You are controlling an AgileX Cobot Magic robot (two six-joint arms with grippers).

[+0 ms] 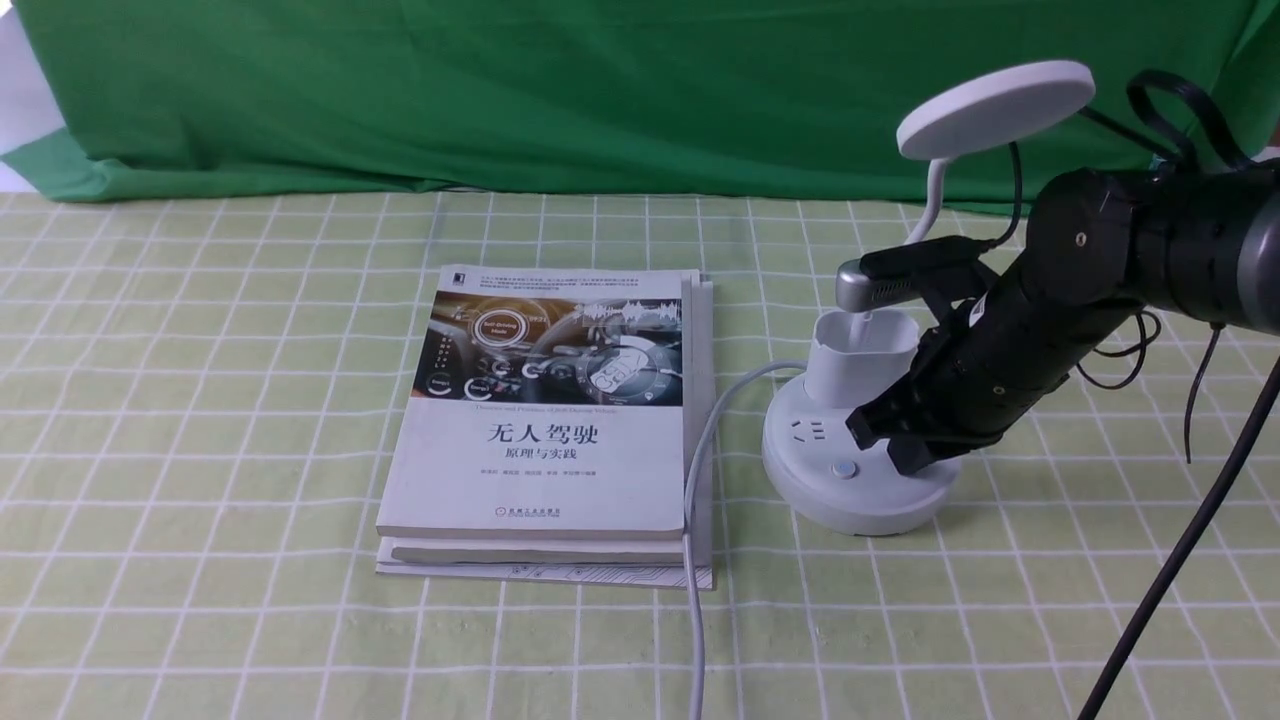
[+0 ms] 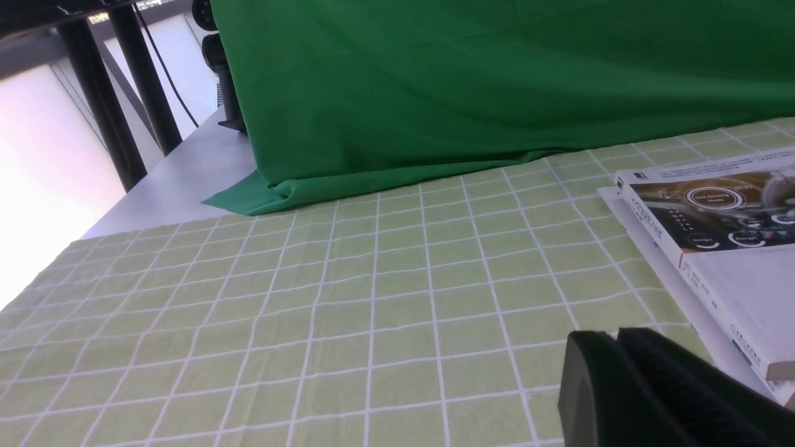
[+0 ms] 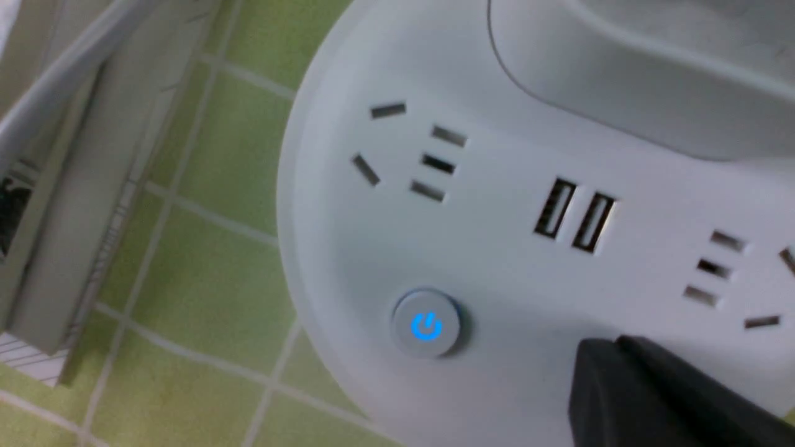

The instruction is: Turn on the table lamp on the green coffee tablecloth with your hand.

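Note:
The white table lamp (image 1: 855,470) stands on the green coffee tablecloth (image 1: 200,400) at the right. Its disc head (image 1: 995,108) is unlit, above a cup holder (image 1: 860,355). My right gripper (image 1: 905,455) is shut, its tip down on the right side of the round base. In the right wrist view the shut gripper (image 3: 612,347) sits on the base (image 3: 497,248) beside a round button (image 3: 426,324) with a glowing blue power sign; what is under the tip is hidden. My left gripper (image 2: 612,338) is shut and empty, low over the cloth (image 2: 310,279).
Stacked books (image 1: 550,430) lie left of the lamp and show in the left wrist view (image 2: 714,230). The lamp's grey cord (image 1: 695,520) runs along the books' right edge toward the front. A dark green backdrop (image 1: 600,90) hangs behind.

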